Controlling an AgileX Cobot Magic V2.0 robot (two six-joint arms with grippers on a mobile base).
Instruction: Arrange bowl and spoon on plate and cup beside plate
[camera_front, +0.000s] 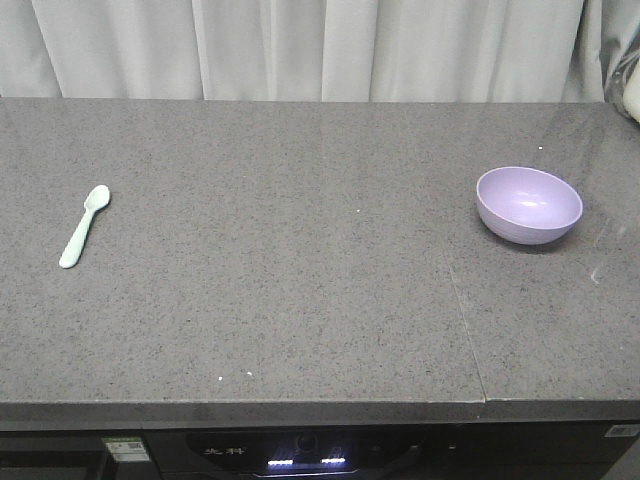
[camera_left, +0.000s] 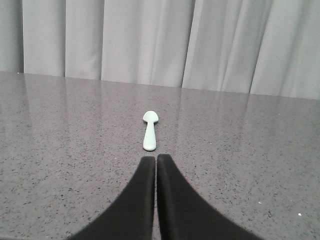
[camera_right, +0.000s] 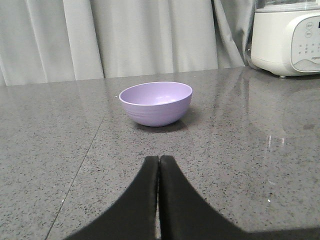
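Grey speckled countertop (camera_front: 300, 310) carries the spoon (camera_front: 85, 227) near its left edge and the bowl (camera_front: 529, 204), upright, near its right edge. Left gripper (camera_left: 156, 159) is clenched and empty, just short of the spoon's handle. Right gripper (camera_right: 159, 159) is clenched and empty, apart from the bowl.

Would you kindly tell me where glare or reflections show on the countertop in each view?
Front view: even light, only a faint sheen right of the bowl. Left wrist view: curtain mirrored softly in the countertop behind the spoon. Right wrist view: bright glints right of the bowl, appliance reflected, soft shadow beneath it.
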